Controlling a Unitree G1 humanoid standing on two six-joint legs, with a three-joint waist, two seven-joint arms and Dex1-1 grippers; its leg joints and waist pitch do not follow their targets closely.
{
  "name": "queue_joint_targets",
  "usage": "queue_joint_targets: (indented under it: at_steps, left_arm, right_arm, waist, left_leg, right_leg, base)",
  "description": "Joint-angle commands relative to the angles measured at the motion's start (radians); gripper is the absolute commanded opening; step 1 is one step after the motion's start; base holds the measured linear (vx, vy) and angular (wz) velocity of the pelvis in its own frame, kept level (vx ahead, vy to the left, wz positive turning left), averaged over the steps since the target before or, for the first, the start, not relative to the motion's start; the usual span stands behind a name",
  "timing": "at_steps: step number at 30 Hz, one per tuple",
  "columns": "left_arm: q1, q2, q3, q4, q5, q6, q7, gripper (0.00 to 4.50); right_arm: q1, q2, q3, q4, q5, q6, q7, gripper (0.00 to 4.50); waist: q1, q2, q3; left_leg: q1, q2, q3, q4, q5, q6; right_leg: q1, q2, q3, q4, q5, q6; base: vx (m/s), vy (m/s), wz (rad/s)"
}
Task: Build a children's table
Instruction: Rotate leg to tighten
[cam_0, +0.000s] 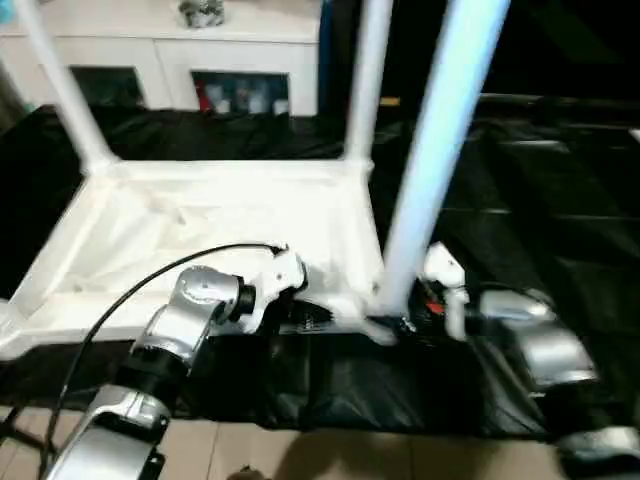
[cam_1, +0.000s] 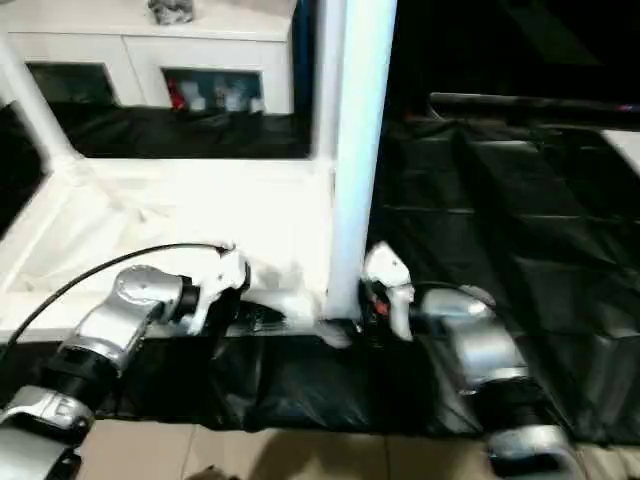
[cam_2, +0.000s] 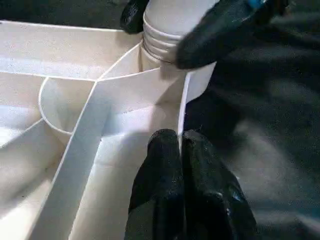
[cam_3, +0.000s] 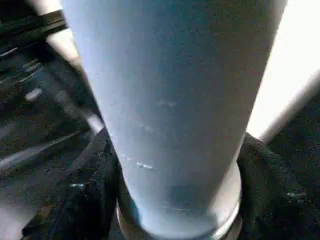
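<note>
The white tabletop (cam_0: 200, 215) lies upside down on black cloth, ribbed underside up. Three white legs stand in its corner sockets: far left (cam_0: 60, 80), far right (cam_0: 365, 80) and near right (cam_0: 440, 150). My left gripper (cam_0: 312, 320) is at the near rim beside the near-right corner. In the left wrist view its fingers (cam_2: 165, 165) are pressed together with the thin rim wall (cam_2: 182, 110) running in between them. My right gripper (cam_0: 405, 322) is at the base of the near-right leg (cam_3: 170, 100), a black finger (cam_3: 95, 195) against each side of it.
A white cabinet with glass doors (cam_0: 170, 60) stands behind the tabletop. Black cloth (cam_0: 540, 200) spreads to the right and ends at the tile floor (cam_0: 300, 450) in front. A black cable (cam_0: 130, 290) arcs over my left forearm.
</note>
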Motion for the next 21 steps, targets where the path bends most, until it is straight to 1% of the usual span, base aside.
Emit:
queue_joint_targets:
  at_steps: [1, 2, 3, 4, 5, 6, 7, 9, 10, 12, 13, 15, 16, 17, 18, 20, 21]
  left_arm:
    - [-0.047, -0.093, 0.034, 0.016, -0.023, 0.029, 0.212, 0.00]
    - [-0.054, -0.116, 0.033, 0.023, -0.011, 0.033, 0.262, 0.00]
    - [-0.057, -0.125, 0.033, 0.026, -0.007, 0.035, 0.281, 0.00]
    - [-0.061, -0.138, 0.031, 0.029, -0.001, 0.038, 0.304, 0.00]
    - [-0.064, -0.148, 0.031, 0.030, 0.005, 0.040, 0.322, 0.00]
    - [-0.065, -0.152, 0.031, 0.031, 0.009, 0.040, 0.332, 0.00]
    - [-0.068, -0.159, 0.030, 0.032, 0.016, 0.040, 0.349, 0.00]
    - [-0.069, -0.171, 0.022, 0.029, 0.028, 0.038, 0.356, 0.00]
    - [-0.067, -0.176, 0.020, 0.025, 0.029, 0.040, 0.357, 0.00]
    - [-0.061, -0.180, 0.015, 0.016, 0.024, 0.042, 0.337, 0.00]
    - [-0.059, -0.179, 0.014, 0.013, 0.024, 0.042, 0.332, 0.00]
    - [-0.052, -0.165, 0.010, 0.007, 0.019, 0.036, 0.303, 0.00]
    - [-0.045, -0.148, 0.008, 0.002, 0.011, 0.025, 0.269, 0.00]
    - [-0.045, -0.148, 0.008, 0.002, 0.011, 0.025, 0.269, 0.00]
    - [-0.041, -0.139, 0.006, -0.001, 0.008, 0.024, 0.249, 0.00]
    - [-0.027, -0.102, -0.008, -0.016, -0.003, 0.012, 0.159, 0.00]
    - [-0.022, -0.088, -0.013, -0.023, -0.008, 0.008, 0.126, 0.00]
  right_arm:
    - [-0.007, 0.122, 0.109, 0.037, -0.021, 0.002, -0.046, 2.77]
    - [-0.028, 0.161, 0.096, 0.076, -0.038, 0.008, -0.138, 2.77]
    - [-0.039, 0.176, 0.087, 0.093, -0.043, 0.016, -0.182, 2.77]
    - [-0.055, 0.200, 0.073, 0.119, -0.048, 0.028, -0.246, 2.77]
    - [-0.066, 0.218, 0.060, 0.140, -0.054, 0.032, -0.288, 2.77]
    - [-0.070, 0.225, 0.056, 0.147, -0.056, 0.030, -0.301, 2.77]
    - [-0.075, 0.236, 0.052, 0.156, -0.059, 0.021, -0.316, 2.77]
    - [-0.081, 0.253, 0.052, 0.169, -0.067, -0.002, -0.323, 2.77]
    - [-0.081, 0.257, 0.057, 0.169, -0.071, -0.014, -0.318, 3.12]
    - [-0.074, 0.258, 0.059, 0.150, -0.054, -0.004, -0.279, 3.49]
    - [-0.072, 0.257, 0.059, 0.143, -0.050, -0.002, -0.267, 3.49]
    - [-0.068, 0.235, 0.071, 0.128, -0.057, -0.019, -0.247, 3.66]
    - [-0.062, 0.209, 0.082, 0.115, -0.055, -0.036, -0.208, 3.77]
    - [-0.062, 0.209, 0.082, 0.115, -0.055, -0.036, -0.208, 3.77]
    - [-0.059, 0.195, 0.085, 0.110, -0.052, -0.045, -0.183, 3.77]
    - [-0.045, 0.142, 0.100, 0.083, -0.036, -0.074, -0.072, 3.77]
    - [-0.039, 0.122, 0.107, 0.069, -0.028, -0.081, -0.027, 3.77]
  waist:
    - [-0.005, -0.019, -0.044]
    - [-0.010, -0.020, -0.043]
    - [-0.018, -0.021, -0.042]
    - [-0.018, -0.020, -0.043]
    - [-0.024, -0.019, -0.043]
    - [-0.025, -0.018, -0.044]
    - [-0.024, -0.017, -0.045]
    - [-0.022, -0.018, -0.046]
    - [-0.021, -0.016, -0.047]
    - [-0.020, -0.014, -0.048]
    - [-0.020, -0.014, -0.049]
    - [-0.018, -0.015, -0.050]
    - [-0.018, -0.012, -0.050]
    - [-0.018, -0.014, -0.052]
    - [-0.018, -0.015, -0.052]
    - [-0.015, -0.016, -0.054]
    - [-0.016, -0.015, -0.055]
  left_leg:
    - [0.009, 0.033, -0.024, -0.072, -0.320, 0.005]
    - [0.007, 0.031, -0.026, -0.073, -0.324, 0.003]
    - [0.005, 0.028, -0.027, -0.074, -0.328, 0.001]
    - [0.007, 0.028, -0.028, -0.073, -0.328, 0.001]
    - [0.008, 0.028, -0.028, -0.073, -0.330, 0.004]
    - [0.007, 0.027, -0.028, -0.072, -0.329, 0.008]
    - [0.008, 0.027, -0.027, -0.072, -0.329, 0.010]
    - [0.004, 0.027, -0.025, -0.072, -0.315, 0.022]
    - [0.004, 0.028, -0.025, -0.071, -0.311, 0.024]
    - [0.001, 0.028, -0.023, -0.071, -0.292, 0.032]
    - [0.000, 0.028, -0.022, -0.070, -0.288, 0.034]
    - [0.000, 0.028, -0.021, -0.069, -0.274, 0.040]
    - [0.000, 0.028, -0.021, -0.069, -0.271, 0.041]
    - [-0.002, 0.028, -0.020, -0.067, -0.266, 0.045]
    - [-0.003, 0.028, -0.020, -0.067, -0.259, 0.049]
    - [-0.003, 0.028, -0.020, -0.065, -0.248, 0.058]
    - [-0.008, 0.030, -0.019, -0.063, -0.228, 0.066]
  right_leg:
    - [0.029, -0.060, 0.037, -0.097, -0.482, -0.122]
    - [0.028, -0.061, 0.038, -0.097, -0.493, -0.119]
    - [0.030, -0.060, 0.035, -0.100, -0.513, -0.110]
    - [0.029, -0.061, 0.036, -0.102, -0.519, -0.105]
    - [0.025, -0.061, 0.038, -0.103, -0.514, -0.107]
    - [0.026, -0.060, 0.038, -0.104, -0.513, -0.105]
    - [0.025, -0.060, 0.038, -0.105, -0.507, -0.105]
    - [0.027, -0.059, 0.041, -0.101, -0.459, -0.113]
    - [0.027, -0.059, 0.041, -0.100, -0.448, -0.115]
    - [0.030, -0.056, 0.042, -0.093, -0.388, -0.132]
    - [0.031, -0.056, 0.042, -0.092, -0.375, -0.136]
    - [0.034, -0.056, 0.042, -0.088, -0.341, -0.147]
    - [0.034, -0.056, 0.043, -0.087, -0.334, -0.151]
    - [0.038, -0.056, 0.042, -0.085, -0.319, -0.155]
    - [0.037, -0.055, 0.042, -0.084, -0.307, -0.161]
    - [0.041, -0.057, 0.041, -0.081, -0.288, -0.170]
    - [0.045, -0.056, 0.042, -0.075, -0.247, -0.178]
  base:
    - [0.000, 0.000, 0.00]
    - [0.000, 0.000, 0.00]
    - [0.000, 0.000, 0.00]
    - [0.000, 0.000, 0.00]
    - [0.000, 0.000, 0.00]
    - [0.000, 0.000, 0.00]
    - [0.000, 0.000, 0.00]
    - [0.000, 0.000, 0.00]
    - [0.000, 0.000, 0.00]
    - [0.000, 0.000, 0.00]
    - [0.000, 0.000, 0.00]
    - [0.000, 0.000, 0.00]
    - [0.000, 0.000, 0.00]
    - [0.000, 0.000, 0.00]
    - [0.000, 0.000, 0.00]
    - [0.000, 0.000, 0.00]
    - [0.000, 0.000, 0.00]
